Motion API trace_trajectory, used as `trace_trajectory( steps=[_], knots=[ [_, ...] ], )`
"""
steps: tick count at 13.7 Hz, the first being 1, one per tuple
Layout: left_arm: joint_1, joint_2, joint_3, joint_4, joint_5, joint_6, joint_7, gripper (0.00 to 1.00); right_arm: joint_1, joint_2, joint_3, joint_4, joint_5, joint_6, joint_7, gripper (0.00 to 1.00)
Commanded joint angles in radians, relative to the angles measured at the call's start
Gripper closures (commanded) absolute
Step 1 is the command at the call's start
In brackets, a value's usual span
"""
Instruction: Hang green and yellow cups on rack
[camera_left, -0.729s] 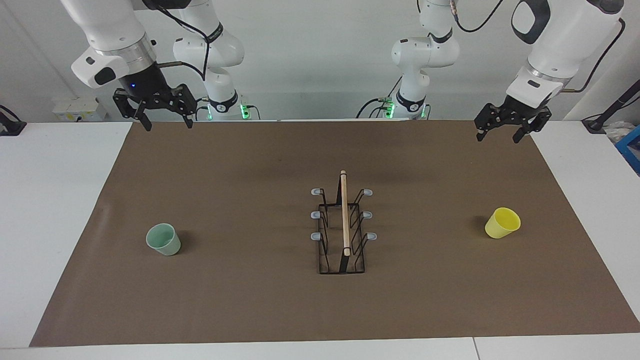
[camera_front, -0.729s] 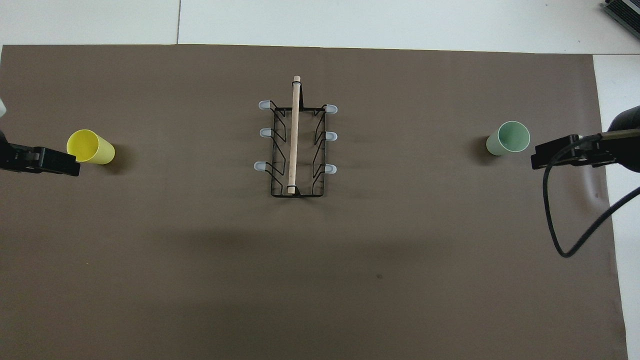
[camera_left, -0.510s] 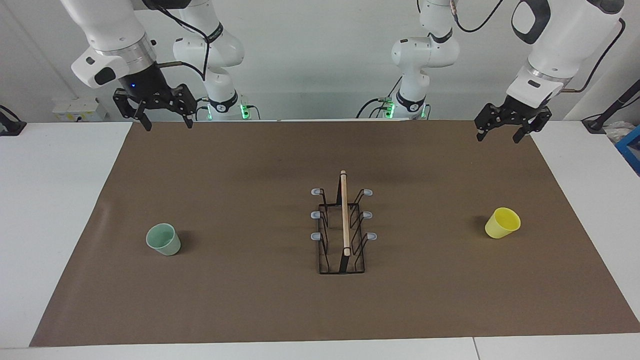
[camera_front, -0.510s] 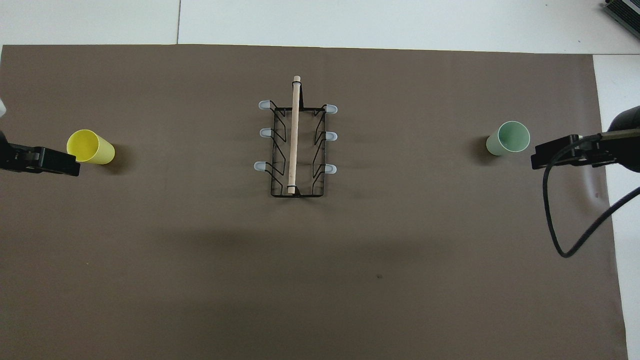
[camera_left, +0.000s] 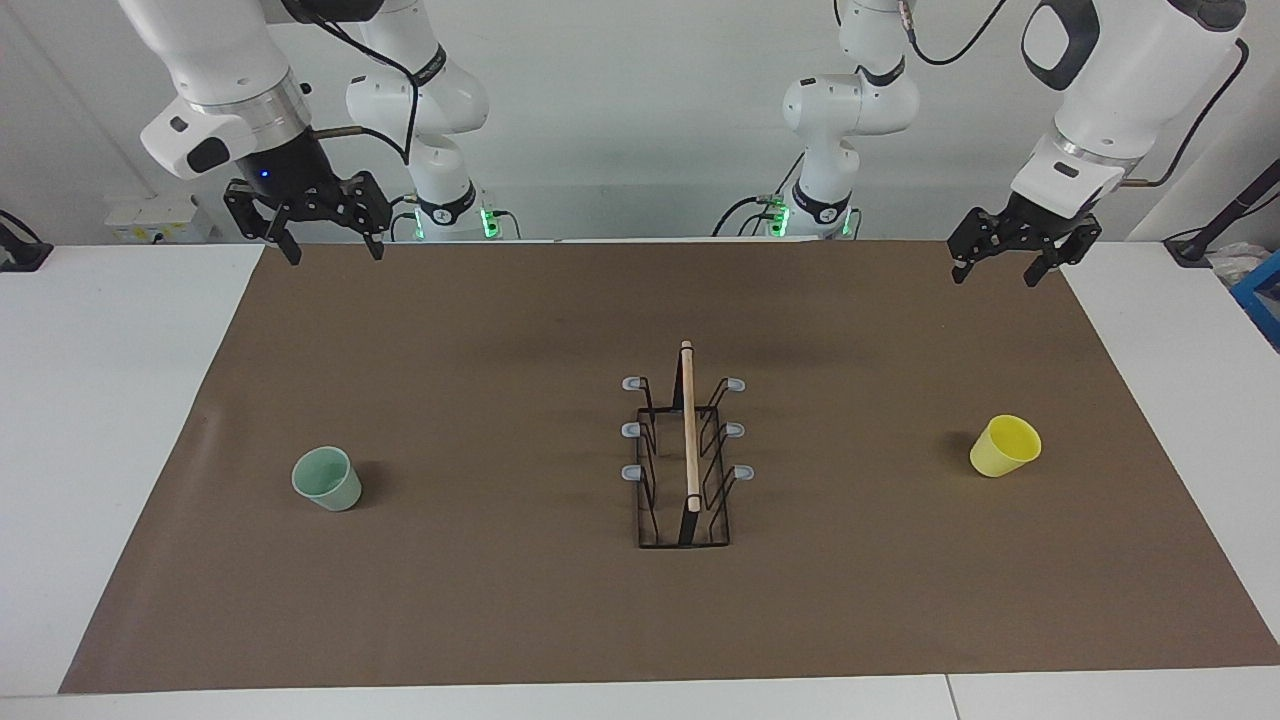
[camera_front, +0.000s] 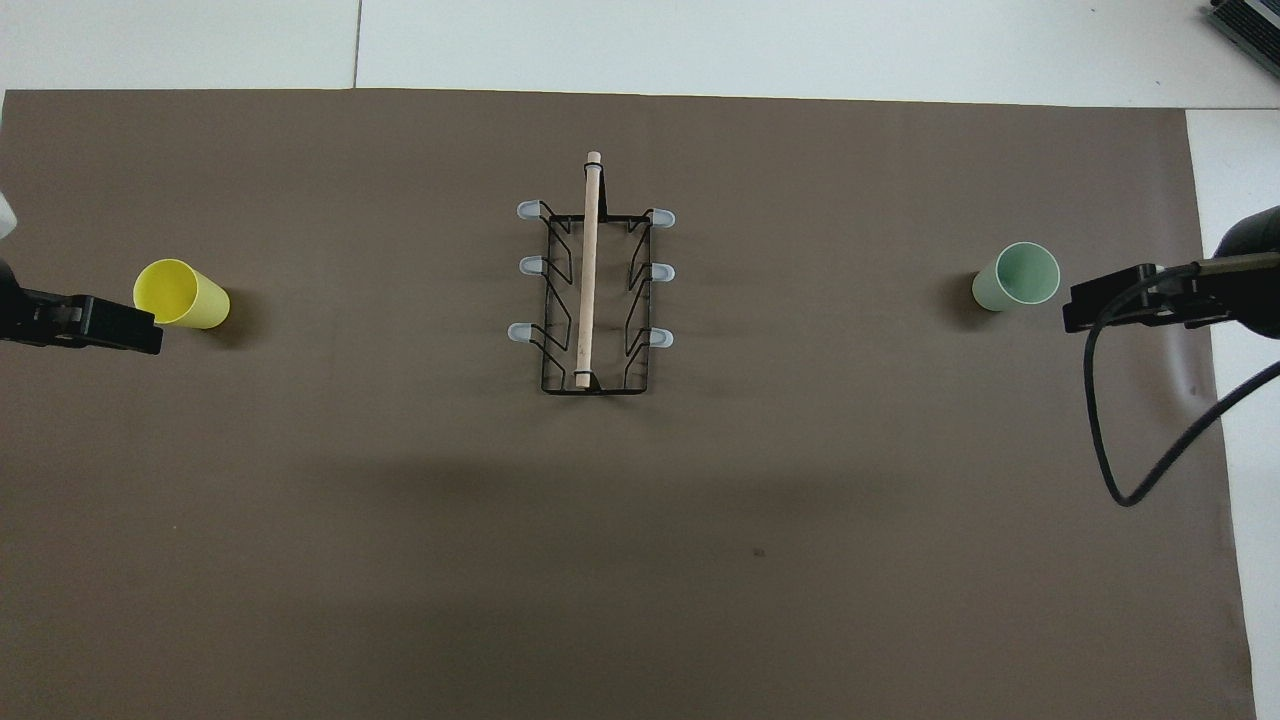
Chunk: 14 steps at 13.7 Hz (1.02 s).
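Observation:
The black wire rack (camera_left: 688, 470) (camera_front: 592, 290) with a wooden rod on top stands mid-mat, its grey-tipped prongs bare. The pale green cup (camera_left: 327, 479) (camera_front: 1016, 277) sits mouth up toward the right arm's end. At the left arm's end sits the yellow cup (camera_left: 1005, 445) (camera_front: 180, 293), also mouth up. My right gripper (camera_left: 334, 252) hangs open and empty, high over the mat's edge by the robots. My left gripper (camera_left: 995, 277) hangs open and empty over the mat's side edge at its own end. Neither gripper touches anything.
A brown mat (camera_left: 500, 600) covers most of the white table (camera_left: 100, 400). A black cable (camera_front: 1110, 440) loops down from the right arm. The two arm bases (camera_left: 440, 200) stand at the table's edge.
Both grippers have kept their height and stay open. The cups and the rack have not moved.

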Motion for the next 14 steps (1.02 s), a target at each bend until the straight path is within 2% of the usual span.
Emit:
trace_trajectory(
  steps=[1, 5, 7, 9, 12, 14],
  knots=[
    [-0.005, -0.022, 0.006, -0.031, 0.007, 0.029, -0.072, 0.0, 0.007, 0.065, -0.005, 0.008, -0.027, 0.061, -0.023, 0.0],
    [-0.004, -0.022, 0.008, -0.049, 0.006, 0.042, -0.13, 0.0, 0.008, 0.134, -0.003, -0.004, -0.058, 0.152, -0.041, 0.0],
    [0.0, 0.0, 0.014, -0.032, -0.01, 0.038, -0.132, 0.0, 0.008, 0.177, 0.003, 0.008, -0.111, 0.166, -0.064, 0.0],
    [-0.002, 0.053, 0.064, -0.002, -0.052, 0.029, -0.143, 0.0, 0.028, 0.217, 0.006, 0.01, -0.168, 0.196, -0.115, 0.0],
    [-0.002, 0.149, 0.116, 0.059, -0.094, 0.029, -0.179, 0.0, 0.045, 0.269, 0.007, 0.007, -0.326, 0.221, -0.257, 0.0],
    [-0.002, 0.203, 0.164, 0.096, -0.173, 0.03, -0.239, 0.0, 0.046, 0.297, 0.009, 0.007, -0.385, 0.223, -0.339, 0.0]
  ],
)
